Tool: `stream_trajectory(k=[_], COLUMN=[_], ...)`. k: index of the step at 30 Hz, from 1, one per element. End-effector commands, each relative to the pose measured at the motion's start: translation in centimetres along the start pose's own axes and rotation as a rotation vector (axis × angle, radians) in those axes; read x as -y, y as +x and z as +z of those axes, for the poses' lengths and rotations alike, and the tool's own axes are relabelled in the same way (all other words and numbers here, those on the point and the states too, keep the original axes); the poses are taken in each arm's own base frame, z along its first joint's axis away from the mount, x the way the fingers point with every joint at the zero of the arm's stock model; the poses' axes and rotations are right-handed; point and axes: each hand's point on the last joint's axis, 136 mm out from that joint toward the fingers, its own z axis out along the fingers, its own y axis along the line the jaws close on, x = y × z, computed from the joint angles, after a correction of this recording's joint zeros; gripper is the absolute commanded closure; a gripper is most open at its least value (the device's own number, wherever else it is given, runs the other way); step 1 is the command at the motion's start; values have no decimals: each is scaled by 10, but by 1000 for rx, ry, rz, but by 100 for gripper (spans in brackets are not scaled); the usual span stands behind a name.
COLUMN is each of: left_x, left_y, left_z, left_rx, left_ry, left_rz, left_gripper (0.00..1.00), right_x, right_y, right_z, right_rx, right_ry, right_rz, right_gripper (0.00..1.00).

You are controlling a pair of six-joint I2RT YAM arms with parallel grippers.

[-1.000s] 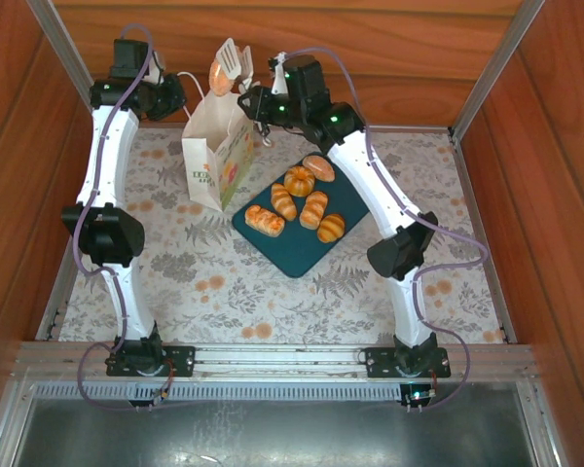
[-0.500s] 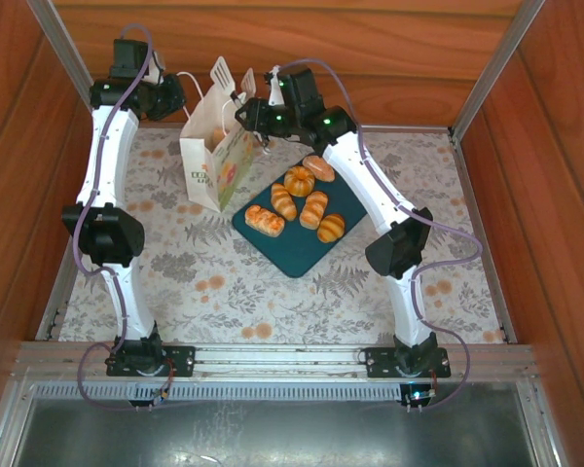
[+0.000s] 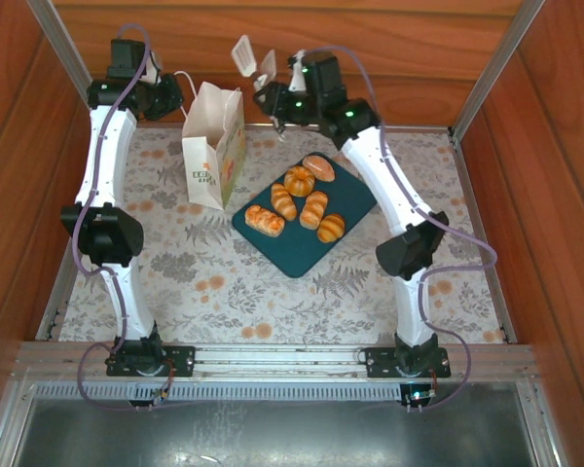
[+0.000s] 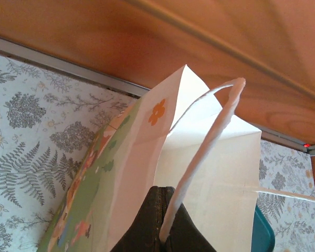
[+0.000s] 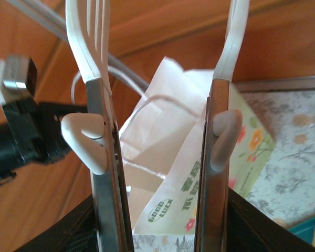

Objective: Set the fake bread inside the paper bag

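While my left jaws, closed tight, pinch one white cord handle [image 4: 210, 136] of the bag [image 3: 212, 146] at the far left of the worktop [image 3: 204, 282], my right jaws grip the metal arms of the tongs [image 3: 243, 53] and hold them near the back wall [image 3: 389, 58], just right of the bag's mouth. Seen from my left wrist, the cord runs straight down into my dark fingers [image 4: 144, 228], and the bag's top edge rises as a white peak, with an orange flower printed on its side. Seen from my right wrist, the tongs' two arms stand apart, white-tipped, one tip slotted, with nothing between them. The bag, green lettering on its side, shows beyond the gap. From above, the bag stands upright and open at the top, just beside the left corner of the teal tray [image 3: 297, 255]. Whether the two touch I cannot tell, nor what lies inside the bag. The bread [image 3: 299, 181] lies on the tray in six golden pieces. A pumpkin-shaped bun sits near the far end with an oval loaf just beside it, and four more rolls are spread across the middle and the near side.
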Motion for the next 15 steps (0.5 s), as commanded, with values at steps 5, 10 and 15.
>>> stream_trajectory(k=[5, 10, 15], left_x=[-5, -6, -8], left_y=[0, 2, 3], left_z=[2, 1, 3], left_rx=[-7, -8, -12], left_ry=[-7, -12, -17], left_rz=[-28, -33, -33], left_gripper=[100, 100, 100], right_x=[2, 32, 67], right_y=[-29, 17, 78], right_z=[-79, -101, -124], right_rx=[109, 10, -114], right_ry=[47, 158, 265], right_rz=[23, 59, 126], right_gripper=[46, 47, 49])
